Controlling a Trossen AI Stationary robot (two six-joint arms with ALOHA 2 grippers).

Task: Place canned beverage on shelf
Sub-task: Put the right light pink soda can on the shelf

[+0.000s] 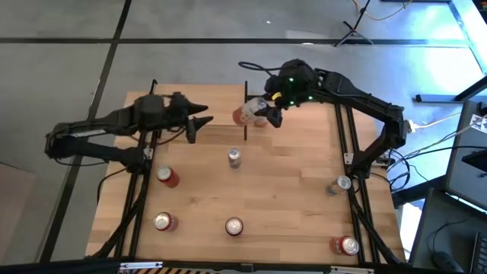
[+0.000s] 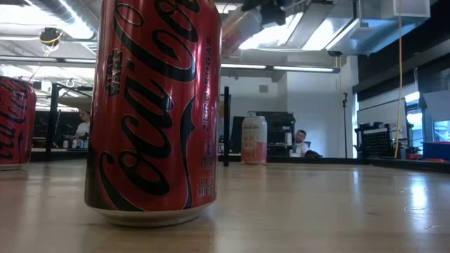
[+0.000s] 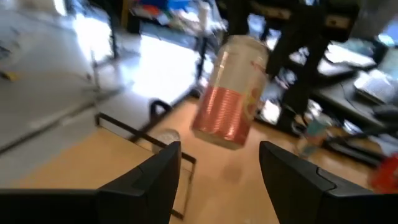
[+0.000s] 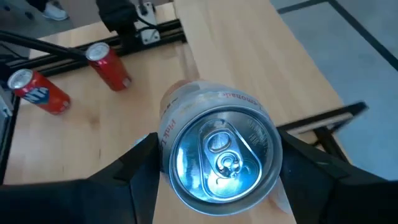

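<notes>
Right gripper (image 1: 268, 109) is at the far middle of the table, fingers closed on a pale pink-and-white aluminium drink can (image 1: 249, 112), pinched near its top rim. The can hangs clear of the wood, tilted, bottom end swung toward the left arm. The right wrist view looks straight down on the silver lid (image 4: 222, 163) with a dark finger on either side.

The shelf, a small raised light-wood board with thin black metal posts (image 1: 245, 106), sits right there at the far edge; the can is over or just beside it, and I cannot tell which.

Left gripper (image 1: 199, 122) hovers nearby on the left side, fingers spread and holding nothing, pointed at the can.

Risks as I see them:
- Tilt: released like this, the can would land on an edge, tip and roll. It needs to be upright first.
- Black post right next to the can: a sideways correction could clip it and knock the can in the grip.
- The grip is high on a smooth wall, so it could slip or rotate further.
- The left arm is close, so the two grippers could collide if both move in.

Most other cans stand well apart on the table, including the big red cola can (image 2: 153, 109) up against the low camera; but another pink-and-white can stands at the far middle, below the right gripper.
</notes>
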